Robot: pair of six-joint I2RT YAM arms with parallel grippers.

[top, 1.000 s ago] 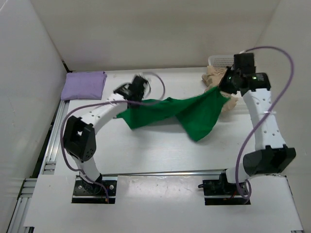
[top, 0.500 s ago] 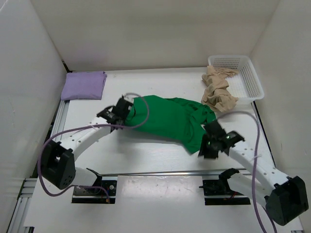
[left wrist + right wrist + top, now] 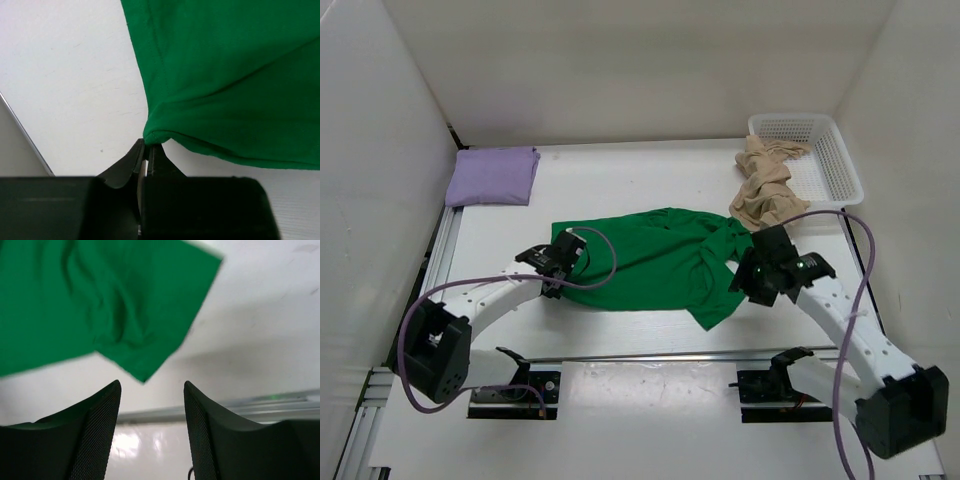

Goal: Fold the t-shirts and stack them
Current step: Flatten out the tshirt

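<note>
Two white walls [image 3: 380, 120] flank table [image 3: 620, 180]; left claw [image 3: 148, 150] seemingly pinches green shirt [image 3: 650, 260]; right claw [image 3: 151, 385] apart.

The green t-shirt [image 3: 650, 262] is matt cloth, the table [image 3: 620, 180] smooth white, the basket [image 3: 847, 165] plastic mesh.

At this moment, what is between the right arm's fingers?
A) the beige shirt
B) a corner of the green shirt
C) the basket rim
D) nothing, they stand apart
D: in the right wrist view the right fingers stand apart with only table showing between them, and the green shirt lies beyond their tips.
</note>
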